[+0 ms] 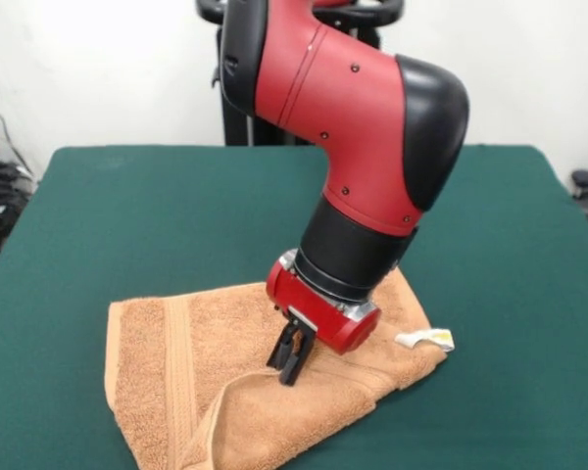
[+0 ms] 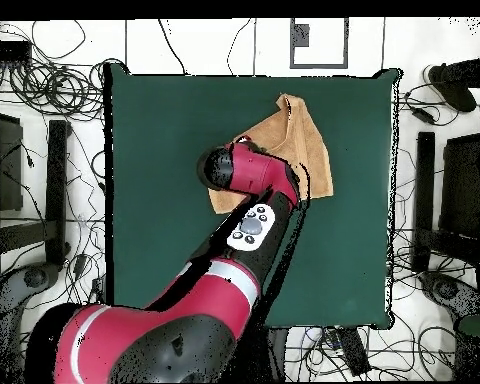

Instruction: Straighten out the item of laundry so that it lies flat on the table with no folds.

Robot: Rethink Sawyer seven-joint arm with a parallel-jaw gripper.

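Evidently fold ridge of towel [image 1: 255, 392] is pinched between pressed-together fingers [image 1: 290, 364], presumably for pulling folded layer open; towel is lain folded on near part of surface [image 1: 127, 215], tag [image 1: 426, 340] at right.

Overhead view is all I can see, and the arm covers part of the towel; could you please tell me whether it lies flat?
Observer: No. In the front view the towel has a flap folded over along its edge nearest that camera.
Operator: Thank you. Where is the gripper?
Observer: The gripper is tilted and down at the towel's surface, right by the ridge of that fold.
Operator: Can you see the tag?
Observer: Yes. A small white tag sticks out onto the table at the towel's corner on that picture's right side.
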